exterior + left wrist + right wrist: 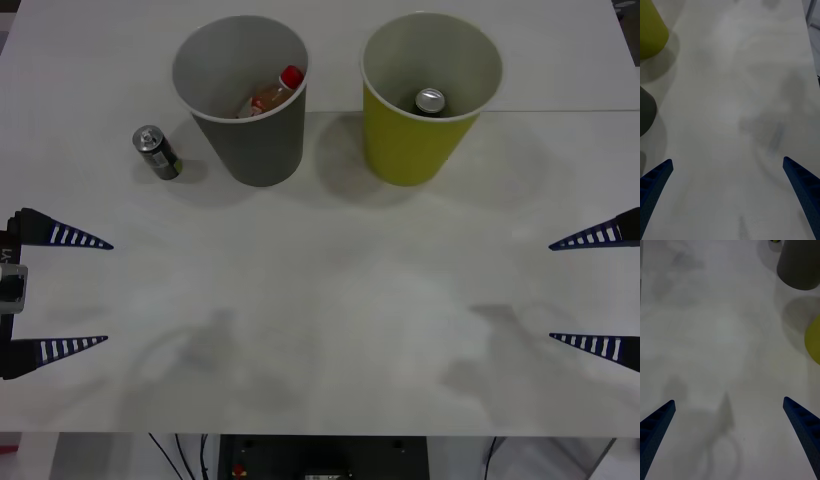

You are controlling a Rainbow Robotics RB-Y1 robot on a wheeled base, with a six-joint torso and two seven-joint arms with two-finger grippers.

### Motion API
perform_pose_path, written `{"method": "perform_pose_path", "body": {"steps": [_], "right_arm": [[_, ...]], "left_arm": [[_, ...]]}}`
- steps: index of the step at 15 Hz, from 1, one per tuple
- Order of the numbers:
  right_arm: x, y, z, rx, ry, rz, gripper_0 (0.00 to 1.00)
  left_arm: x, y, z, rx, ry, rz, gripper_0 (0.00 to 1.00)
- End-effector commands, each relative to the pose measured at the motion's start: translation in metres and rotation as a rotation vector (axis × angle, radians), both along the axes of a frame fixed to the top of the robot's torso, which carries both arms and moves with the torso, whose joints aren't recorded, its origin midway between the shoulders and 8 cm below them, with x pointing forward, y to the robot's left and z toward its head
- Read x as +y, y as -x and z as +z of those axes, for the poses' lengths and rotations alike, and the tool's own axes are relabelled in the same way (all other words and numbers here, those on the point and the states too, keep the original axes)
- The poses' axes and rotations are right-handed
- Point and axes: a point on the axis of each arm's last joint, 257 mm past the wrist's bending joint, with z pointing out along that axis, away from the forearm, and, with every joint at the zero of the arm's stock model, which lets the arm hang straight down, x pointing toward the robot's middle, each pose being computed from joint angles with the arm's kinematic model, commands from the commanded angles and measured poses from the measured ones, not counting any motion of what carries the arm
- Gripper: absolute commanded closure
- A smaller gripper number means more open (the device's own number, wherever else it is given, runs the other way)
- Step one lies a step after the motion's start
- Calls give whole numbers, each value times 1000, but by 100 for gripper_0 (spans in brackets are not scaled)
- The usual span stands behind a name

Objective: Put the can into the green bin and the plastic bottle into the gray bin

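Can (158, 152) with the green band is standing at upper left beside the gray bin (250, 150), which is holding the plastic bottle (273, 96); an all-dark can (430, 102) is occupying the green bin (425, 150). Left gripper (75, 290) and right gripper (585, 290) are waiting wide open, empty. Slim smooth metal risks toppling if nudged.

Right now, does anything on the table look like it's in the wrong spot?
Yes. The can with the green band stands on the table left of the gray bin, not in the green bin. The green bin holds an all-dark can instead. The plastic bottle lies in the gray bin. Both hands are open at the table's sides.
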Motion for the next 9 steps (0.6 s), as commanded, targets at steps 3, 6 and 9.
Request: {"method": "perform_pose_path", "body": {"steps": [3,6,9], "right_arm": [[0,0,0,0,0,0,0],[0,0,0,0,0,0,0],[0,0,0,0,0,0,0]], "left_arm": [[1,2,-9,22,-8,2,0],[-1,-2,-3,27,-2,6,0],[-4,-10,4,88,73,114,0]]}}
